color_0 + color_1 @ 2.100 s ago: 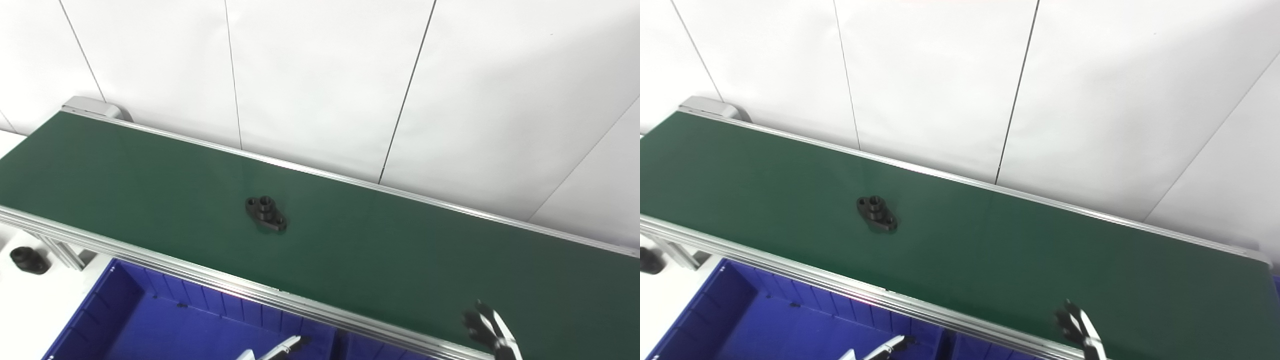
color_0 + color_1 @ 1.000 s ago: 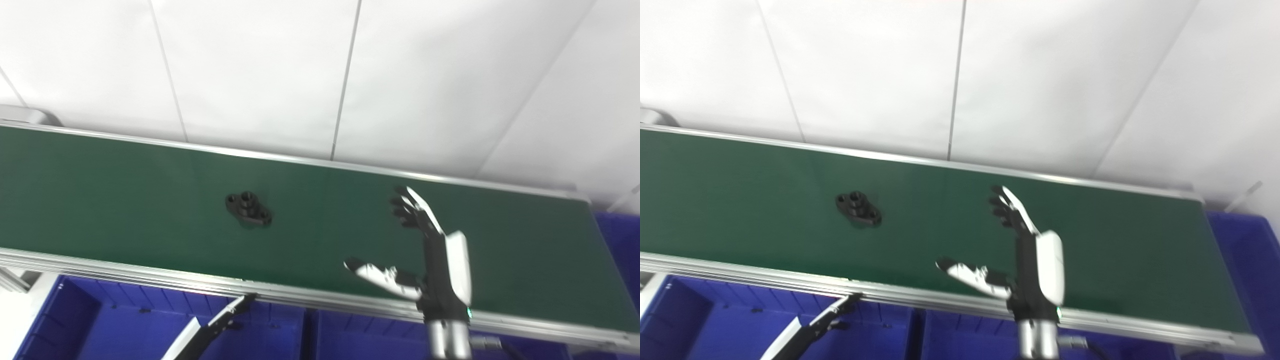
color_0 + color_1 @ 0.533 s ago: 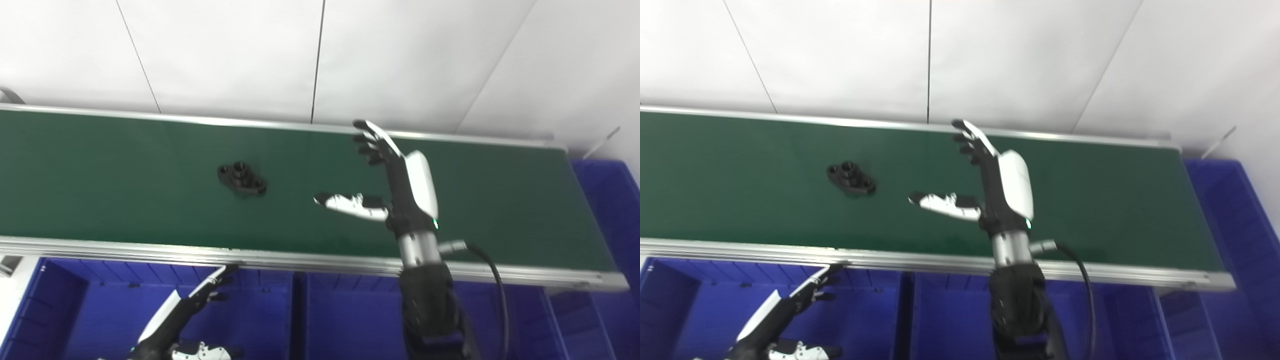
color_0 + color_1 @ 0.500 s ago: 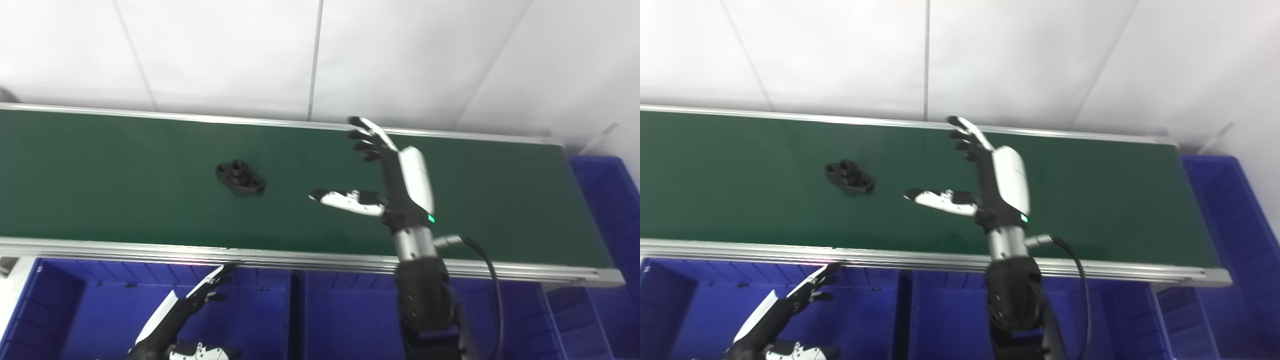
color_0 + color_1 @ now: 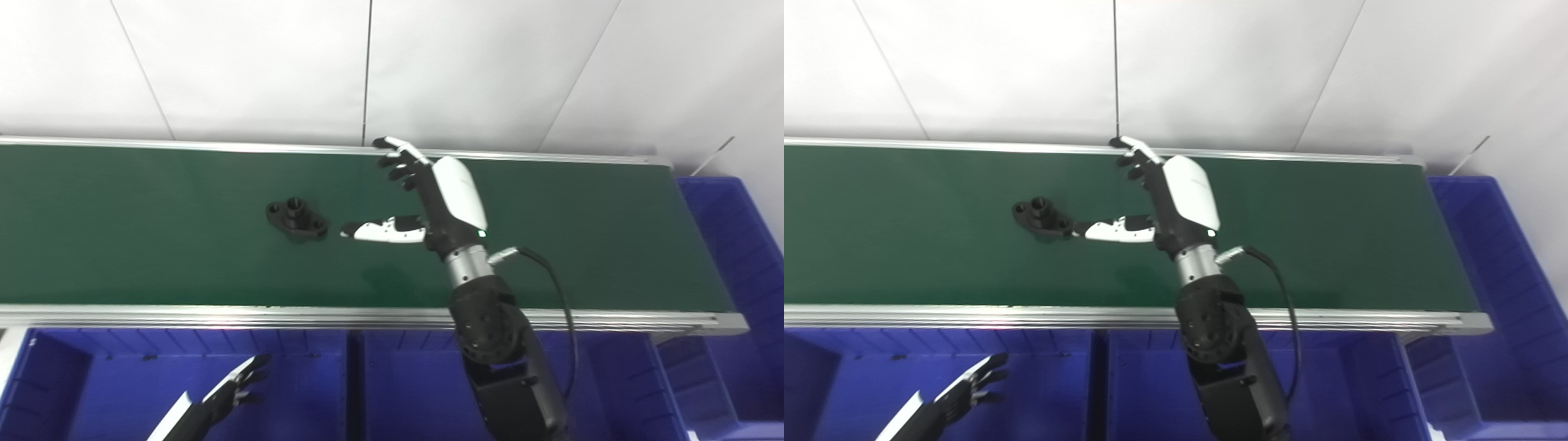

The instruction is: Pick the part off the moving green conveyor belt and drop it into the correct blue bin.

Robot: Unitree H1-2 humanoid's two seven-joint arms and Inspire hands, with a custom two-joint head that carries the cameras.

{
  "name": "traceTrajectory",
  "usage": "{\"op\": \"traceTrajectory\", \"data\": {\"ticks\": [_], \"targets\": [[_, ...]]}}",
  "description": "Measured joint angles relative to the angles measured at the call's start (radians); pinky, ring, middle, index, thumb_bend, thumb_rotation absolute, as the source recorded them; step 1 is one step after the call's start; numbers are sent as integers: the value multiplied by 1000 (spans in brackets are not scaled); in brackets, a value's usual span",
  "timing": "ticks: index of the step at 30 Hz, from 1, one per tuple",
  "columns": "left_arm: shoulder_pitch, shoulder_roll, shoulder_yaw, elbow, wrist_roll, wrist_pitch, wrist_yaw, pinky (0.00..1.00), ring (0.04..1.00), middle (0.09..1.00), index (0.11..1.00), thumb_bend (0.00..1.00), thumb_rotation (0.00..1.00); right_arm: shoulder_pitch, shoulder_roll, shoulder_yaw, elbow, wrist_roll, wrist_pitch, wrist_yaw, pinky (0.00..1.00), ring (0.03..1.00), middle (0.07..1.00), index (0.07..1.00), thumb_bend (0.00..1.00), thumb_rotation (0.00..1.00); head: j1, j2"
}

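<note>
A black flanged part (image 5: 296, 220) with a raised hub lies flat on the green conveyor belt (image 5: 153, 257), left of centre. My right hand (image 5: 429, 199) hovers over the belt just right of the part, open, fingers spread toward the far rail and the thumb stretched left, its tip close beside the part (image 5: 1041, 219). Nothing is in this hand. My left hand (image 5: 236, 387) sits low over the blue bins at the bottom left, fingers apart and holding nothing.
Blue bins (image 5: 404, 380) line up in a row under the belt's near aluminium rail (image 5: 245, 315). Another blue bin (image 5: 735, 245) stands past the belt's right end. A white panelled wall runs behind the belt.
My right hand has moved left toward the part, its thumb tip now almost at it. My left hand has sunk lower in the picture. The camera has shifted slightly.
</note>
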Motion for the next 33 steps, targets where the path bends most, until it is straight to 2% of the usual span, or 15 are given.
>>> {"op": "traceTrajectory", "data": {"ticks": [9,17,24,33], "targets": [[9,-58,63,-14,-2,0,-98,803,853,886,892,936,546,-98,-38,50,115,-51,20,27,639,714,757,797,869,420,31,-12],[8,-109,102,6,-2,0,-142,778,843,890,890,944,541,-168,-64,98,213,-98,25,39,660,731,752,781,867,397,55,-14],[9,-118,108,16,15,0,-133,781,844,888,890,944,556,-216,-76,134,282,-118,30,54,698,757,761,779,855,394,97,-12],[11,-114,58,14,42,0,-76,798,853,894,897,936,550,-239,-85,165,373,-119,31,57,708,749,757,767,847,338,118,-8]]}}
